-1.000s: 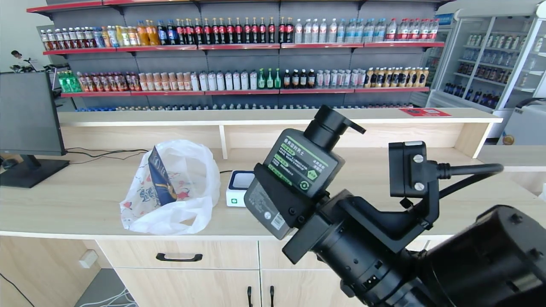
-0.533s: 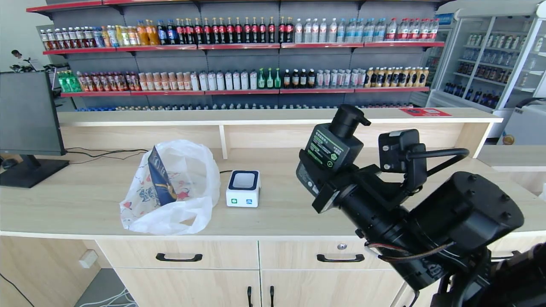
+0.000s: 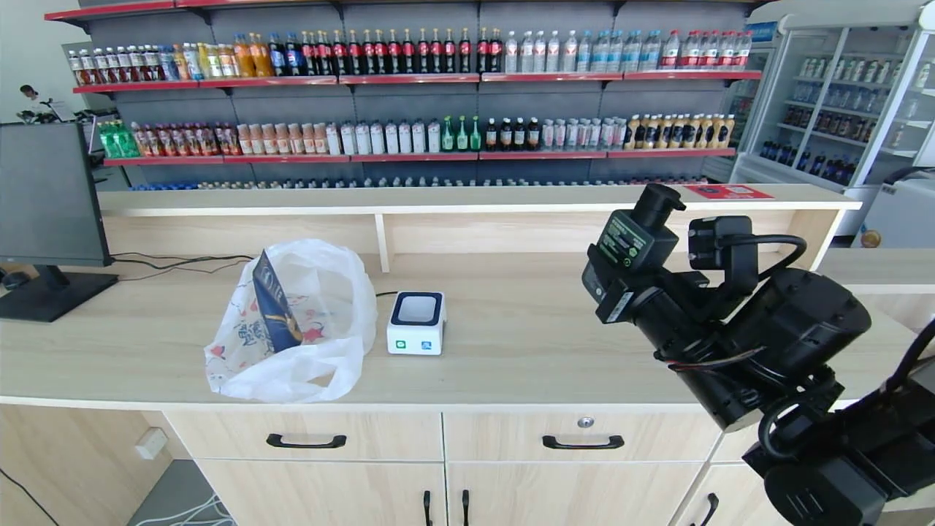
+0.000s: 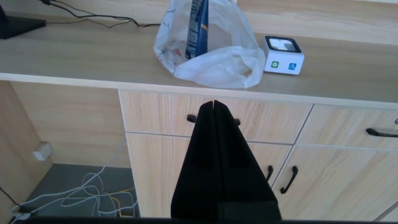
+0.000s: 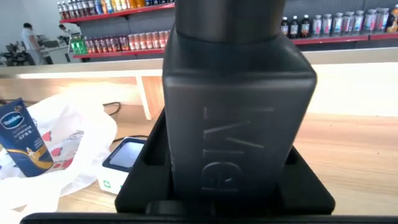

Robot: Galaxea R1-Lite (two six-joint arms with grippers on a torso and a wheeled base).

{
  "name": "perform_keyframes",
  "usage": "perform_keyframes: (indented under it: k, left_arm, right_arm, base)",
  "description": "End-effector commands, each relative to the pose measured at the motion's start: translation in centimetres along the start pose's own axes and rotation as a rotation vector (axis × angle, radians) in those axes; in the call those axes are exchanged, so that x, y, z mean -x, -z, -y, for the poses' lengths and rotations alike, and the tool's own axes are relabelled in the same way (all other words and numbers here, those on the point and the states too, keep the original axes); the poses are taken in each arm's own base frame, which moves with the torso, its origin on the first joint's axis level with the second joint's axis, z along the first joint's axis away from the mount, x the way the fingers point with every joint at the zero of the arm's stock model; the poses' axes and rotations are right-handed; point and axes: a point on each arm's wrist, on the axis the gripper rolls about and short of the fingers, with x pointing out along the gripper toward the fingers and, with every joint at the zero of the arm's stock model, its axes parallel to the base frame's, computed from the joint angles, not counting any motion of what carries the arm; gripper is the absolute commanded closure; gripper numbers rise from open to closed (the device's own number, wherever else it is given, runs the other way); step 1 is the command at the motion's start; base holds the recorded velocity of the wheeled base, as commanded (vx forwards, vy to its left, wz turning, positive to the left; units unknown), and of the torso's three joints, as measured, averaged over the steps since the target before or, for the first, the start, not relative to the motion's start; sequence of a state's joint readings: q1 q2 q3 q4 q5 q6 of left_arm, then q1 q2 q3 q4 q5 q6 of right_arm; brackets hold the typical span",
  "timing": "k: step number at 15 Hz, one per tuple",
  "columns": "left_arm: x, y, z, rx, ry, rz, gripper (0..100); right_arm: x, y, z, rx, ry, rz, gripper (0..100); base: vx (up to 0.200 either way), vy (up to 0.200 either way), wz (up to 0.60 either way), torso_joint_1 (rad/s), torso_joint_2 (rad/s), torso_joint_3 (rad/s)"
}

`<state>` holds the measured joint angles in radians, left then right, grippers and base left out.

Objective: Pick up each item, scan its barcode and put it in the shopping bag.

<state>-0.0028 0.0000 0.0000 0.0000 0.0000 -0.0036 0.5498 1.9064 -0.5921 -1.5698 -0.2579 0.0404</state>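
Start at your left pincer (image 4: pixel 213 109): its jaws are pressed together on nothing, and it hangs in front of the drawers (image 4: pixel 155 113), below the edge of the counter (image 3: pixel 511 351); above and beyond it on the counter slumps the shopping bag (image 3: pixel 314 343), with a blue squeeze tube standing tilted inside; just beside the bag, on the side toward your right pincer, sits the barcode scanner (image 3: pixel 416 323), its window facing up.

Your right pincer (image 3: pixel 619 286) is clamped on the lower body of a dark pump bottle (image 3: pixel 630 239), held clear above the counter, pump head uppermost and tilted; scanner and bag both lie well to that pincer's left and lower.

I judge you are in the carry-to-scan step for this bottle, with one item seemingly already bagged; next, swing the right pincer left and down over the scanner and turn the bottle so its barcode faces the window; I cannot make out which face carries it, so expect to roll the wrist.
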Motion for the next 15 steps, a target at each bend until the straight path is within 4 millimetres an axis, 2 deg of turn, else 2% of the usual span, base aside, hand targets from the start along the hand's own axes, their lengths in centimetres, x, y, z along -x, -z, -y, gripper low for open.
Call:
perform_keyframes:
  k: [1,4,8,15]
  left_arm:
    - [0.0,0.0,0.0,0.001,0.0,0.0,100]
    - [0.0,0.0,0.0,-0.001,0.0,0.0,100]
    - [0.0,0.0,0.0,-0.001,0.0,0.0,100]
    - [0.0,0.0,0.0,-0.001,0.0,0.0,100]
  right_arm:
    - [-0.32,1.24,0.19,0.008,0.008,-0.033,100]
    - [-0.44,1.62,0.12,0.002,0.007,-0.042,100]
    - [-0.47,1.78,0.17,-0.013,0.009,-0.046,100]
    - [-0.68,1.95,0.08,-0.014,0.007,-0.046,100]
  base:
    - [-0.2,0.0,0.0,0.002,0.01,0.002]
    - [-0.2,0.0,0.0,0.009,0.01,-0.004]
    - [0.0,0.0,0.0,0.0,0.0,0.0]
    - [0.0,0.2,0.0,0.008,0.01,0.004]
